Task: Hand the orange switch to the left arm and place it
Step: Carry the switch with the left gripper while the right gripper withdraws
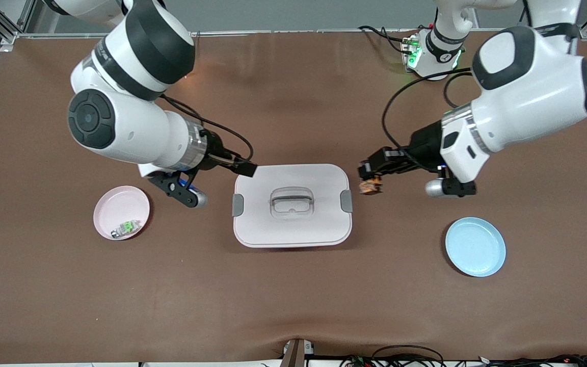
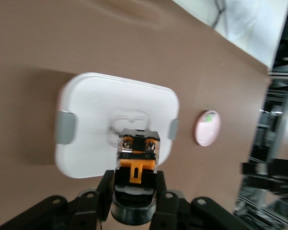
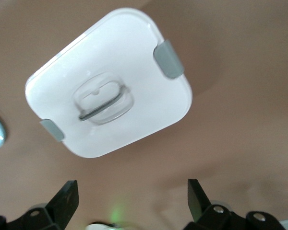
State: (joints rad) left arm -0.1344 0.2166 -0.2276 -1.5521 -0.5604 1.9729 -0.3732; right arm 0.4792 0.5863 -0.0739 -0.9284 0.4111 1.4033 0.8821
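Your left gripper (image 1: 371, 179), beside the box (image 1: 291, 205), clamps the orange switch (image 1: 370, 186) in the air. Your right gripper (image 1: 246, 168) hovers wide open, empty, above the box's edge. Dipping low could strike the lid.

My table (image 1: 293, 306) is covered edge to edge in a matte brown mat, slightly rippled along the edge nearest the front camera. A silver aluminium frame rail (image 1: 273, 32) runs along the edge where my bases stand, with grey floor (image 1: 298, 12) showing past it. Black cables (image 1: 405, 357) trail along the camera-side edge. Soft, even light falls from overhead, leaving faint sheen on the mat.
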